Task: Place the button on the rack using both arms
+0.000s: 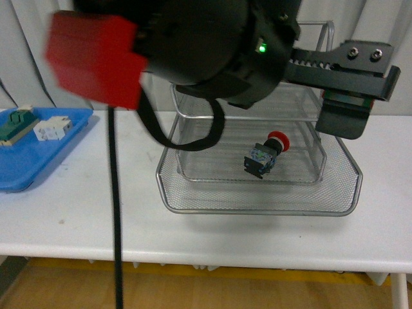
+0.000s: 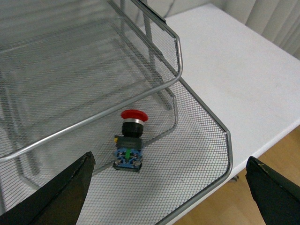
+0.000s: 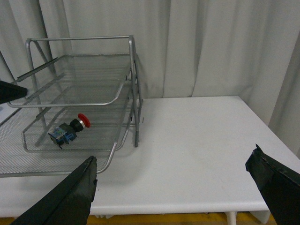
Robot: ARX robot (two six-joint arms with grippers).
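Red-capped and lying on its side, the button [image 1: 264, 154] rests on the mesh of a lower tray of the rack [image 1: 257, 209], right of centre and toward the back; I cannot tell which lower tray. The left gripper [image 2: 169, 159] hangs above it, fingers spread wide and empty. The right gripper [image 3: 172, 159], equally wide and empty, is off the rack's right side. Risk, as I judge it: a finger catching the overhanging tray rim would jolt the sliding trays and roll the button. Count: one button, one rack with three trays, two grippers.
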